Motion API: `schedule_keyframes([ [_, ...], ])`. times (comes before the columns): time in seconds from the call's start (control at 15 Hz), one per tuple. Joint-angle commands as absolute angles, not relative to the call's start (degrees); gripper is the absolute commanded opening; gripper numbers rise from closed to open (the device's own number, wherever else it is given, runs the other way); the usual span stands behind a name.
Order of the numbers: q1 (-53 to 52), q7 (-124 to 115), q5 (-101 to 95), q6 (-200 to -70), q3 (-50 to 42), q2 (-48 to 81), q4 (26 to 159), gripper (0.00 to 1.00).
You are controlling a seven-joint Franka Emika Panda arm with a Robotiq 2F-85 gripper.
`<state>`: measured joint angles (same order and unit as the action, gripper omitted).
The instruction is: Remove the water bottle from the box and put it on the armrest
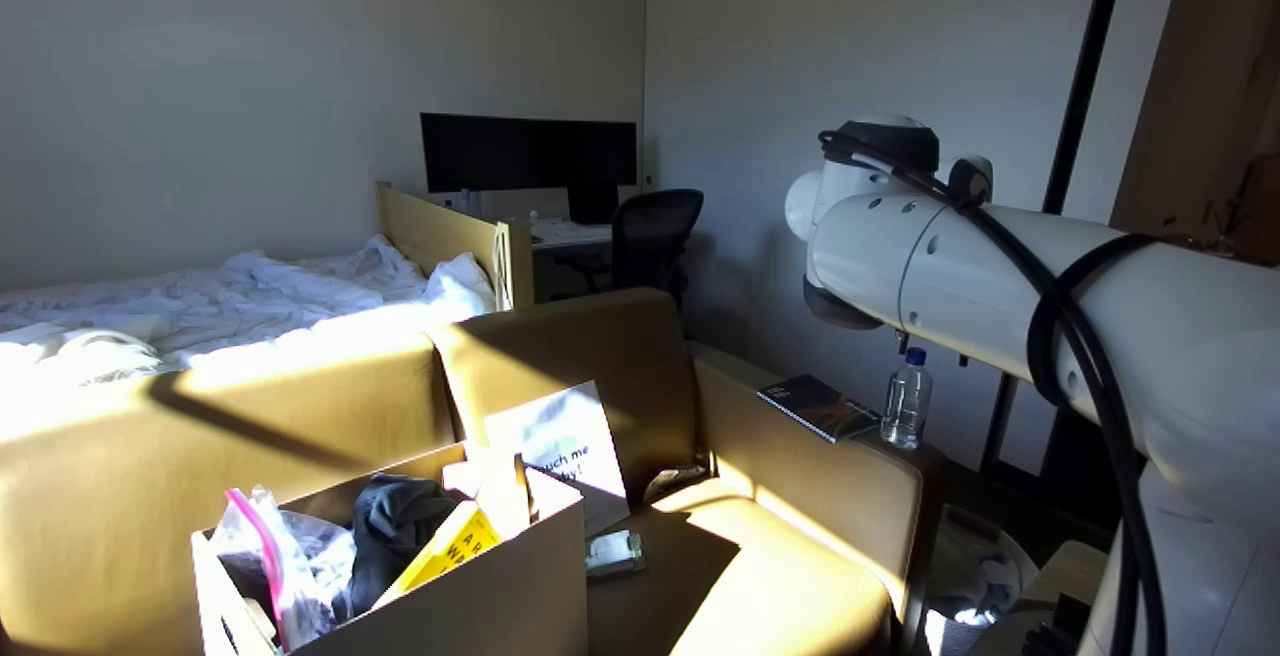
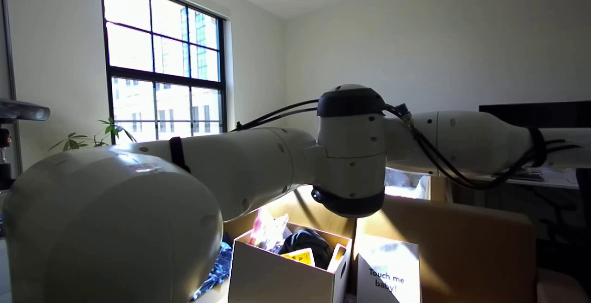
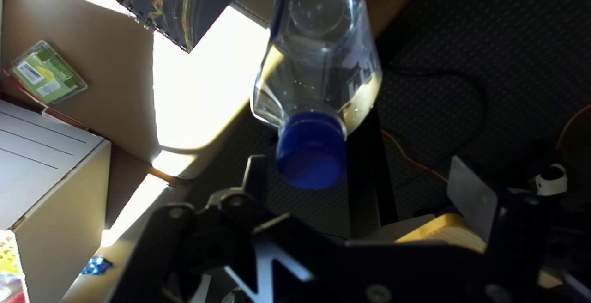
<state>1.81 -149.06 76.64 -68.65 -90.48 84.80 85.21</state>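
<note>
White sheets [image 1: 250,286], box [image 1: 500,586] with a bag [image 1: 320,558] and dark cloth [image 1: 395,521] inside, white sign [image 1: 570,431], notebook [image 1: 815,406] flat on the armrest [image 1: 830,481], blue-capped bottle [image 1: 906,404] standing on the armrest just beside the notebook, white arm [image 1: 1000,276], pincer [image 3: 362,178] spread wide in the wrist view

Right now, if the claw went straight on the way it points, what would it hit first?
Probably the blue cap of the clear plastic water bottle on the armrest: in the wrist view it shows ahead of the open claw, off-centre across the gap. Depth is unclear; it may slip between the fingers untouched.
</note>
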Motion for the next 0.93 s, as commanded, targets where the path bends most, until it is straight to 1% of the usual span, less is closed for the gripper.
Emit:
schedule_keyframes([
  [0.0, 2.13, -149.06, 81.48, -64.89, -93.52, 84.78, 85.92, 1.0],
  [0.27, 1.7, -149.06, 85.22, -58.36, -98.66, 82.66, 86.93, 1.0],
  [0.47, 2.72, -149.06, 79.08, -54.3, -104.61, 80.61, 81.26, 1.0],
  [0.53, 0.91, -149.06, 71.48, -59.04, -101.54, 73.93, 81.18, 1.0],
  [0.67, -1.56, -147.94, 64.78, -61.05, -103.6, 71.09, 80.67, 1.0],
  [0.87, -6.89, -147.66, 56.31, -67.07, -104.03, 66.02, 82.59, 1.0],
])
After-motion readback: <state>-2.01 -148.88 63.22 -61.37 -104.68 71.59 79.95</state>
